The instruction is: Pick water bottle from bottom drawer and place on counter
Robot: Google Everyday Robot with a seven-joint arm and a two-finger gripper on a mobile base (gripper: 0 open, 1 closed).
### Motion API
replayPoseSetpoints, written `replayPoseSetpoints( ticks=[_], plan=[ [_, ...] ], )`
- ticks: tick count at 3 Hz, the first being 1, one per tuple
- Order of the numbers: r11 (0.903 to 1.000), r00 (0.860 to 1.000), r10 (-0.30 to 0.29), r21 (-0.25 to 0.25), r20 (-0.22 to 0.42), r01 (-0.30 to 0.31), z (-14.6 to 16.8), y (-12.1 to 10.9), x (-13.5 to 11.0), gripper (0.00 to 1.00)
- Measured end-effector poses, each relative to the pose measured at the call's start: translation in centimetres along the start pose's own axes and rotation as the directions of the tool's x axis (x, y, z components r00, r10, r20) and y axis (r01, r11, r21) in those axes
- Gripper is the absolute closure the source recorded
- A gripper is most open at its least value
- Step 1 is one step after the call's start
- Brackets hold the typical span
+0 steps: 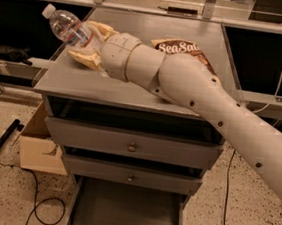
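The water bottle [68,28], clear with a white cap, hangs tilted above the back left part of the counter [133,94], cap pointing up and to the left past the counter's edge. My gripper [89,44] is shut on the bottle's lower half, one tan finger [100,28] above it and one below. The arm reaches in from the lower right across the counter. The bottom drawer [125,214] is pulled out at the foot of the cabinet, and its grey floor shows nothing on it.
A brown sea-salt chip bag [184,49] lies on the counter behind my arm. Two knobbed drawer fronts [132,146] sit below the counter. A cardboard box [39,146] and cables lie on the floor to the left. Metal rails run behind the cabinet.
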State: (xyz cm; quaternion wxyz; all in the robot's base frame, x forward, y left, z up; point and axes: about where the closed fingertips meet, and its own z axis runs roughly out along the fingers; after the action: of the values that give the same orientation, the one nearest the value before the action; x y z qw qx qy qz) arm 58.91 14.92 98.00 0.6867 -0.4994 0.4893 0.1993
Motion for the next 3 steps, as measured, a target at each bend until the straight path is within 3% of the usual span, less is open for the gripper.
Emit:
replayPoseSetpoints(
  ticks=[1,2,3],
  plan=[
    [0.9994,0.995,0.030,0.018,-0.096,-0.028,-0.7,-2.1,4.2,1.00],
    [0.9991,0.992,0.035,0.029,-0.121,-0.032,-1.4,-2.5,5.8,1.00],
    [0.9996,0.998,0.024,0.018,-0.063,-0.023,-1.2,-0.9,3.7,1.00]
  ],
)
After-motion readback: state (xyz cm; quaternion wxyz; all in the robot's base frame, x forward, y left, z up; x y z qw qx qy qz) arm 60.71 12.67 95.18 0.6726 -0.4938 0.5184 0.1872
